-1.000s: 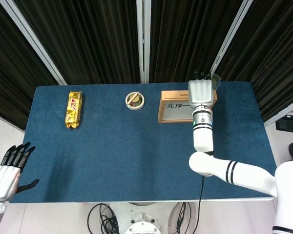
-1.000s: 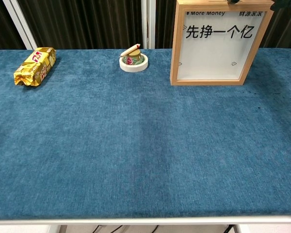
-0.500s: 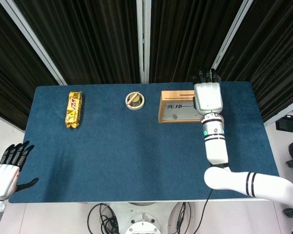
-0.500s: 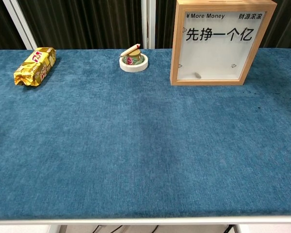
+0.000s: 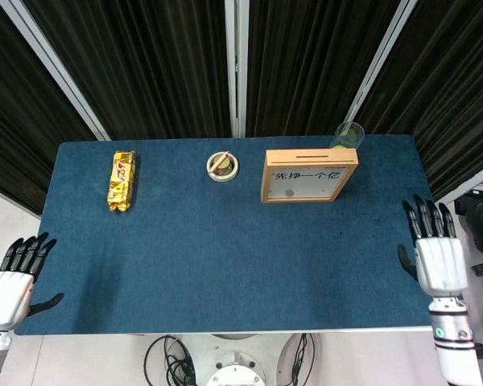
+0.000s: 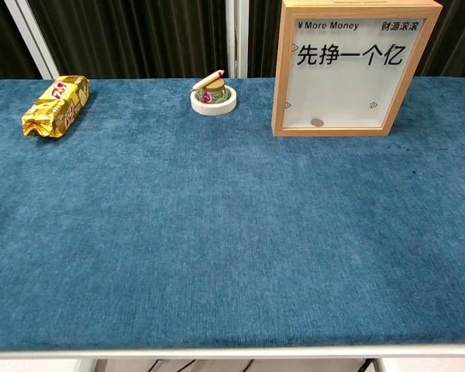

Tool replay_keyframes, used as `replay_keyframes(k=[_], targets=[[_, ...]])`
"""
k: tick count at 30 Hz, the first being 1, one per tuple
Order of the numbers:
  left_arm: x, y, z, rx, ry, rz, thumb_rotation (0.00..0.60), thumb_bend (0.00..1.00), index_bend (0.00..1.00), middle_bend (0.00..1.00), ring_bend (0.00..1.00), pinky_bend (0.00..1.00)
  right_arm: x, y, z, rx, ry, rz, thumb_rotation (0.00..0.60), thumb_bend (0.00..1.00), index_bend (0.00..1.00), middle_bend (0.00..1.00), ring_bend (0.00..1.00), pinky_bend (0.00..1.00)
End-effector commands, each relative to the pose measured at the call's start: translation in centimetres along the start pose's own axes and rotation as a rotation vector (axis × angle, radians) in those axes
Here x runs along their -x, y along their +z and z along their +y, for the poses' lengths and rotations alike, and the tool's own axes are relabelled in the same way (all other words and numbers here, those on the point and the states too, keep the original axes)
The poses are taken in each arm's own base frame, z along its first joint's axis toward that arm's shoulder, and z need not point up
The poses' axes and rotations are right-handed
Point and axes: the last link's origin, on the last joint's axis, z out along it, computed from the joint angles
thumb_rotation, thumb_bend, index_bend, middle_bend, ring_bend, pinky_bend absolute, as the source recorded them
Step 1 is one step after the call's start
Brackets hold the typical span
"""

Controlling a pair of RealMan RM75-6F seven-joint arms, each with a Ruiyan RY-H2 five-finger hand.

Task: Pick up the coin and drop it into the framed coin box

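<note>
The framed coin box (image 5: 309,174) (image 6: 353,68) stands upright at the back right of the blue table, wooden frame with a glass front and printed characters. A small grey coin (image 6: 317,122) (image 5: 289,192) lies inside it at the bottom of the pane. My right hand (image 5: 436,252) hovers off the table's right edge, fingers spread, holding nothing. At the front left corner, off the table, my left hand (image 5: 13,278) is also spread and empty. Neither hand shows in the chest view.
A gold snack packet (image 5: 121,180) (image 6: 56,105) lies at the back left. A small white dish (image 5: 222,166) (image 6: 213,96) with a stick across it sits left of the box. A clear cup (image 5: 348,133) stands behind the box.
My right hand has pulled away from over the box to beyond the table's right edge. The coin has dropped to the bottom of the box. The left hand barely moved.
</note>
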Motion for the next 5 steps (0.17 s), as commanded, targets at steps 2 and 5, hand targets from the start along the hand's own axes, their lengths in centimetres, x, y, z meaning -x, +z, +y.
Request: replay_keyframes(k=[2, 5], targets=[[-0.1, 0.0, -0.1, -0.004, 0.001, 0.003, 0.600, 0.10, 0.07, 0.00, 0.00, 0.00, 2.0, -5.3, 2.7, 0.018, -0.004, -0.022, 0.600, 0.29, 0.00, 0.00, 0.00, 0.00], [-0.1, 0.1, -0.1, -0.005, 0.005, 0.004, 0.600, 0.10, 0.07, 0.00, 0.00, 0.00, 2.9, -6.6, 3.4, 0.042, -0.001, -0.057, 0.600, 0.29, 0.00, 0.00, 0.00, 0.00]])
